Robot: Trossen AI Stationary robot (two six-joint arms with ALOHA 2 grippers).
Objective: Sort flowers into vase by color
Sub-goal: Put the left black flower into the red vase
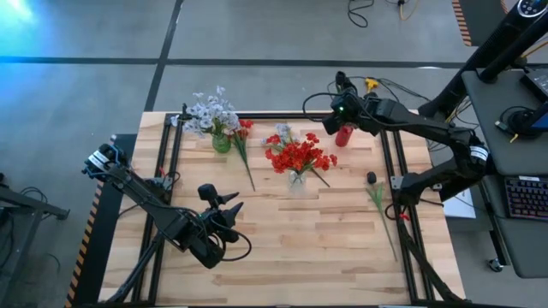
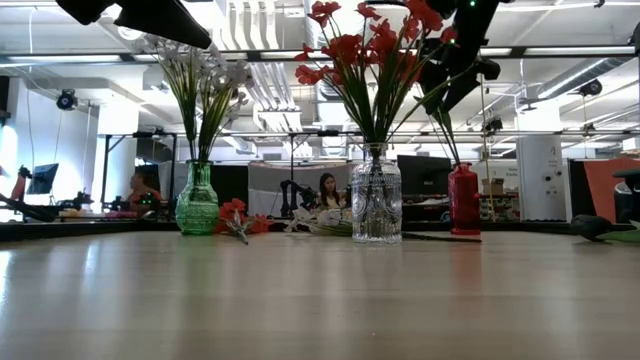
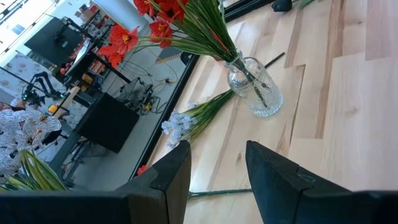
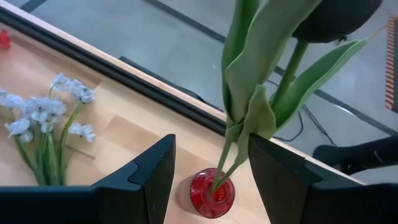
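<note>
The right gripper (image 4: 208,168) is held above the red vase (image 4: 211,194) at the table's far right side, its jaws parted to a moderate gap; a dark-blossomed flower (image 4: 261,81) stands between the fingers, stem upright and foot already in the vase's mouth, but whether the fingers actually press the stem cannot be told. The left gripper (image 3: 217,171) is poised over the near-left table area with jaws partly open and nothing between them. Red flowers (image 1: 297,156) are stood in the clear glass vase (image 2: 376,207) (mid-table), pale ones (image 1: 210,113) in the green vase (image 2: 197,205). A loose pale spray (image 3: 186,121) lies flat beside the glass vase, and a dark flower (image 1: 377,195) lies lengthwise near the right edge.
</note>
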